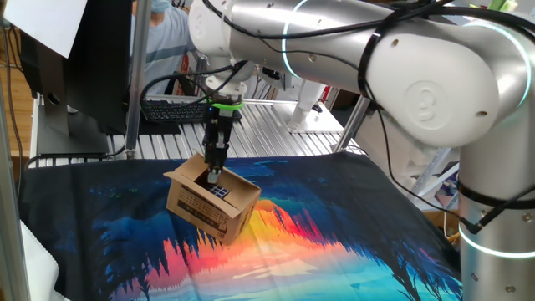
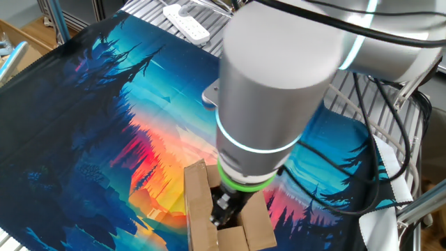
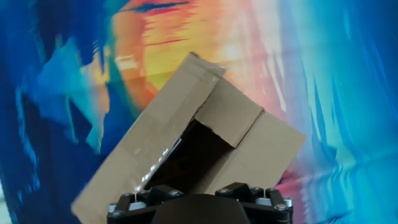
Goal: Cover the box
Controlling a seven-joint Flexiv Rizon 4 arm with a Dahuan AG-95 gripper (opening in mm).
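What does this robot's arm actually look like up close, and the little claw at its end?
The robot arm is built from fat, rounded silver-grey tubes, with glowing pale-turquoise rings at the joints. Black cables run along it. The slim black two-finger gripper hangs below a bright green collar.

**A robotics lab workbench**

The place looks like a robotics laboratory. A large silver robot arm (image 1: 435, 92) with glowing light rings stands at a table (image 1: 276, 125) made of slotted aluminium profiles. A printed cloth (image 1: 351, 217) with a colourful forest picture covers the table. Behind it are a black keyboard (image 1: 171, 109), a dark monitor (image 1: 79, 75) and loose cables. A white power strip (image 2: 185, 19) lies at the table edge. A person in light blue (image 1: 163, 29) sits in the background.
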